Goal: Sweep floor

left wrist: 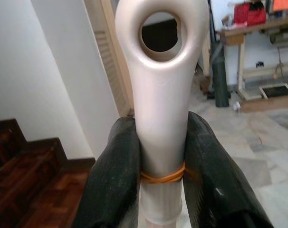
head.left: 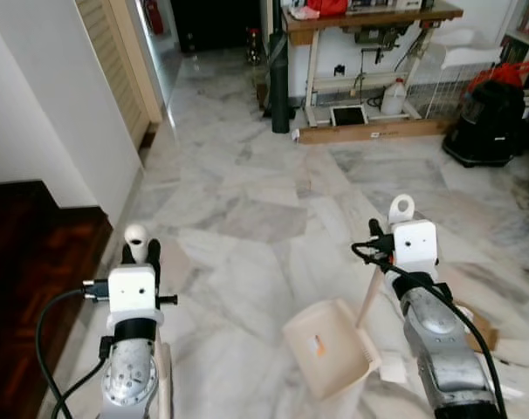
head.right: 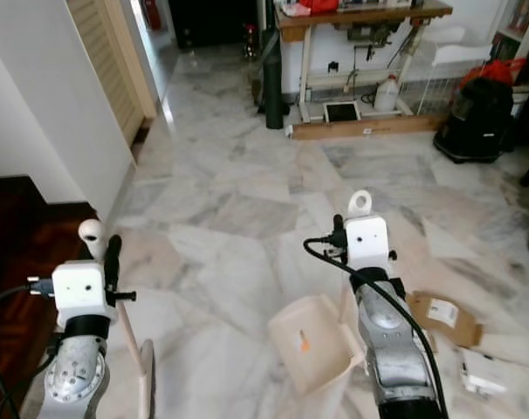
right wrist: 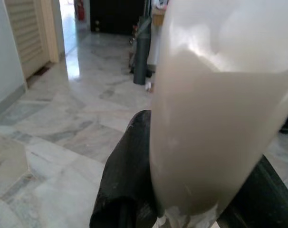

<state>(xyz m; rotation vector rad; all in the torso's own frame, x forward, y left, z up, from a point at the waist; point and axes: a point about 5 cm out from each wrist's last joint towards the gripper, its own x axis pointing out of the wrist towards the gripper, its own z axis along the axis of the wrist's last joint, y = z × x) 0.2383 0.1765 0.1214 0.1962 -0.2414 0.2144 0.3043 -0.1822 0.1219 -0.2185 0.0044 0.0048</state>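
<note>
Left gripper [left wrist: 160,156], lower left of the head views, is clamped on the top of the broom handle [left wrist: 159,95]: one black finger each side, just under the hang-hole, orange rubber band [left wrist: 163,177] around the handle at the pinch line. Broom head sits beside the left arm, only partly in view.

Right gripper [head.left: 382,247], lower right, grips the upright dustpan handle [head.left: 401,209] near its top loop; right wrist view confirms fingers [right wrist: 127,175] wrapped on the cream shaft. Dustpan [head.left: 330,347] rests on the marble floor [head.left: 247,192] at bottom centre, mouth tilted, small orange scrap [head.left: 318,346] inside.

Debris to collect: cardboard piece [head.right: 444,317] and white paper scraps [head.right: 484,374], lower right, just beside the right arm.

Handling, my read:
- both tools light, stiff hollow plastic; smooth, so likely to twist in a two-finger pinch
- top grip gives long lever, poor control of the bristle end
- cardboard is light, should slide easily on polished marble
</note>
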